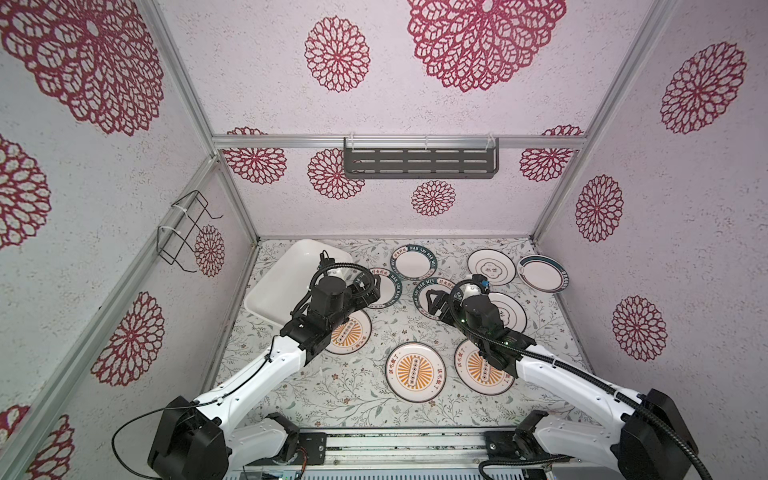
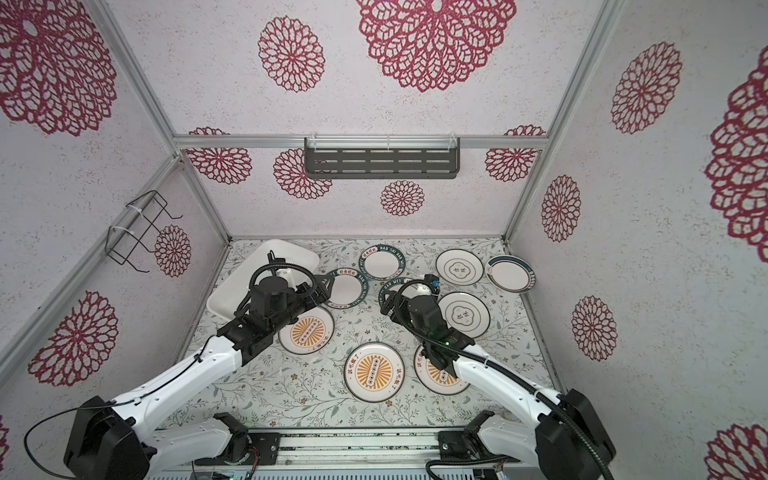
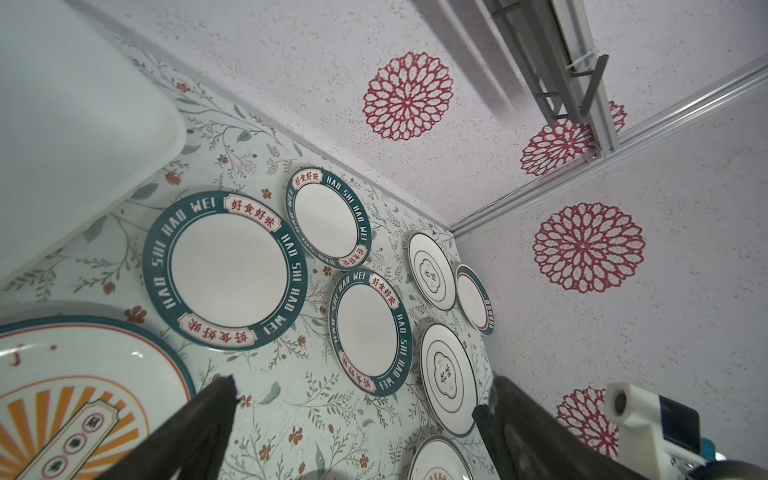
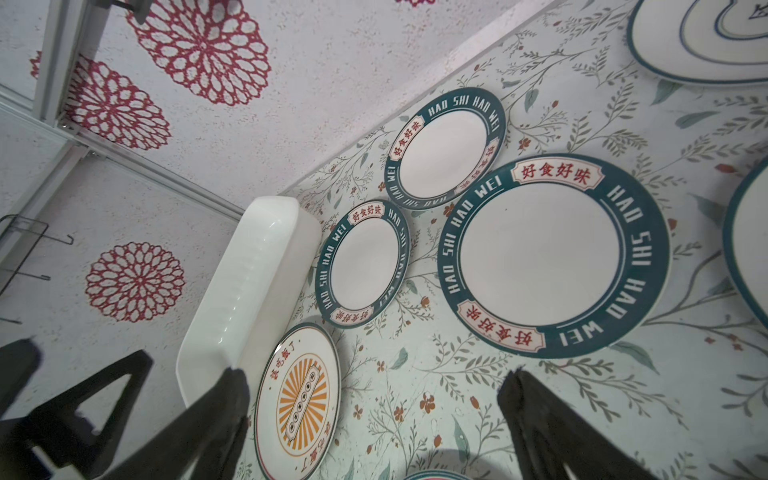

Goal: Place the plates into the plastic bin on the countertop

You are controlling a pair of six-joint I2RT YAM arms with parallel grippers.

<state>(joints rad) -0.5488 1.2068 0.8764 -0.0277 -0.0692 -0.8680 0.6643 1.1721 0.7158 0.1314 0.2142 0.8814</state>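
Left claw (image 3: 355, 399) and right claw (image 4: 374, 374) both gape wide, gripping nothing, over plates (image 1: 415, 372) spread across the surface (image 1: 353, 399); plastic bin (image 1: 286, 274) sits far-left, apparently plateless, part hidden by the left arm (image 1: 266, 370).

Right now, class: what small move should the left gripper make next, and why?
Probably lower the left gripper onto the near rim of the teal-rimmed plate beside the plastic bin: its jaws stand open and empty, and that plate lies just ahead.

Glossy plates (image 1: 415, 372) (smooth plastic bin (image 1: 277, 283))
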